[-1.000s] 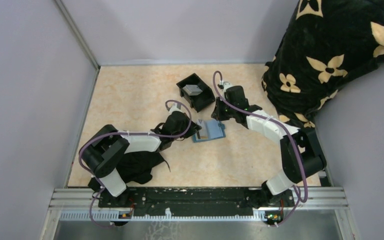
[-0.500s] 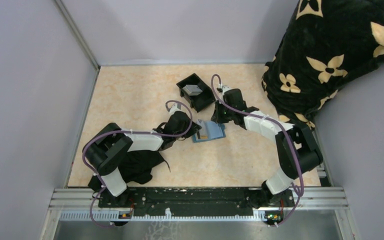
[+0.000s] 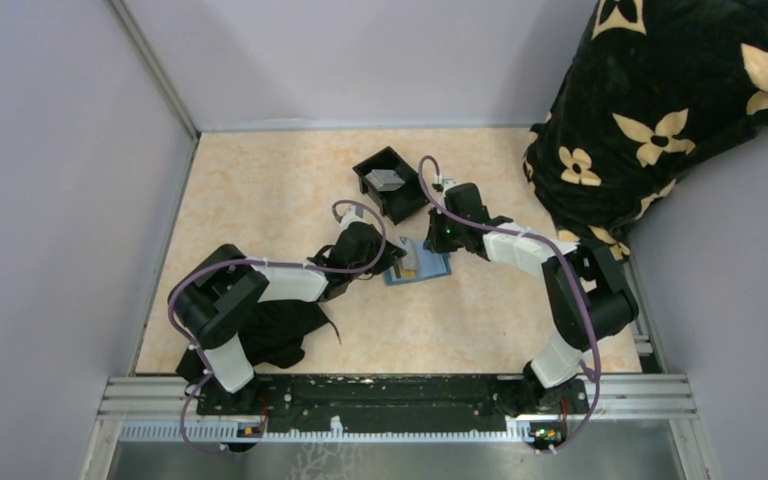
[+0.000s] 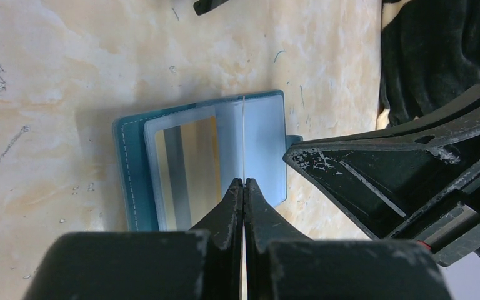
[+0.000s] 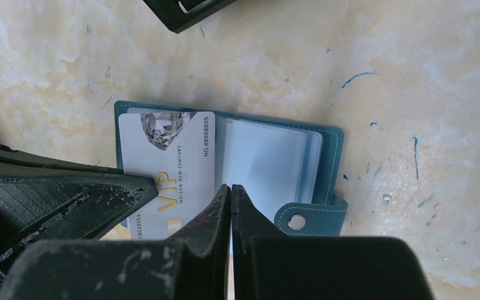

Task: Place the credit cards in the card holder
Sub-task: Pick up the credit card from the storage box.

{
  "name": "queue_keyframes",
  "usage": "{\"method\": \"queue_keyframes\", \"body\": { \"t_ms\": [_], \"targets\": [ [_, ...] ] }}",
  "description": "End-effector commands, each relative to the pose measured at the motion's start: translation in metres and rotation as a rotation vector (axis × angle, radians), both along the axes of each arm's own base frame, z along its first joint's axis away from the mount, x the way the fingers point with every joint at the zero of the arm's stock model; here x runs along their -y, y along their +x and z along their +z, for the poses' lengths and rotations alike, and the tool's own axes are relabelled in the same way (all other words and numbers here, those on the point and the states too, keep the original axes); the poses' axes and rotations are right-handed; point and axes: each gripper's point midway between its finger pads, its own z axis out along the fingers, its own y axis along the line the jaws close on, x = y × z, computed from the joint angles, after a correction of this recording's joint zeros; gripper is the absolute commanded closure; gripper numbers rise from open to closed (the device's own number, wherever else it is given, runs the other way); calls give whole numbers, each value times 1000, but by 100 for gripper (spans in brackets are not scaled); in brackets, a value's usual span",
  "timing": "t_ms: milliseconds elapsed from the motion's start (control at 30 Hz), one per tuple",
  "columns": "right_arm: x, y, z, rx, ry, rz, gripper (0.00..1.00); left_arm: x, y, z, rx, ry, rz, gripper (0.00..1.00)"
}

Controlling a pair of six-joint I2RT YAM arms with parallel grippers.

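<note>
The card holder (image 3: 432,268) (image 4: 131,169) (image 5: 328,169) lies open on the table, a teal wallet with clear sleeves and a snap tab (image 5: 297,221). One credit card (image 5: 169,156) (image 4: 184,165), silvery with gold VIP lettering, is held in my left gripper over its left half. I cannot tell whether it is inside a sleeve. A grey credit card (image 3: 388,180) lies in the black tray (image 3: 407,200). My left gripper (image 3: 397,262) (image 4: 244,181) is shut, tips at the wallet's middle fold. My right gripper (image 3: 428,245) (image 5: 230,186) is shut too, over the sleeves beside the card.
A black blanket with cream flowers (image 3: 670,110) fills the back right corner. A black cloth (image 3: 280,335) lies under the left arm near the front edge. The two grippers stand close together over the wallet, and walls close the left and back sides.
The right arm has brought its gripper down over the wallet. The left arm and the wallet have hardly moved.
</note>
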Motion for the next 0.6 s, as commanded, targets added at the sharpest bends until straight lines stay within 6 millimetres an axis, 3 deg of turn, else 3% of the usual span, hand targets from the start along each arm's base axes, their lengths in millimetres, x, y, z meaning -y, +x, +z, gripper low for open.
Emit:
{"method": "queue_keyframes", "body": {
  "t_ms": [0, 333, 400, 567],
  "targets": [
    [-3, 5, -3, 20, -3, -3, 100, 7, 1, 1, 12, -16, -12, 100],
    [-4, 7, 0, 26, -11, -3, 100, 2, 2, -6, 17, 20, -7, 100],
    [-3, 6, -12, -1, -25, -4, 100, 2, 1, -7, 13, 24, -8, 100],
    [-2, 5, -16, -7, -34, -5, 100, -1, -1, -11, 5, 35, -2, 100]
  ]
}}
